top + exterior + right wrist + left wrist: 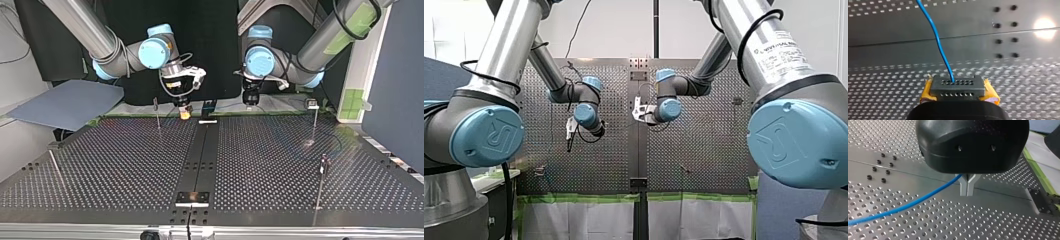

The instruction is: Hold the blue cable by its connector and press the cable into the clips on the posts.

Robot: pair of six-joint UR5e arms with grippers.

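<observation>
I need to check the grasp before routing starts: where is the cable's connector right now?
The grey connector is clamped between my right gripper's yellow pads, blue cable leaving it; in the top view, just left of the centre strip's far end.

Your front view looks from behind the shoulders toward the perforated table [704,150]. Your top view faces back and down, with arms at 11 and 1 o'clock. Both wrist views sit close, sharing the blue cable [910,203].
</observation>
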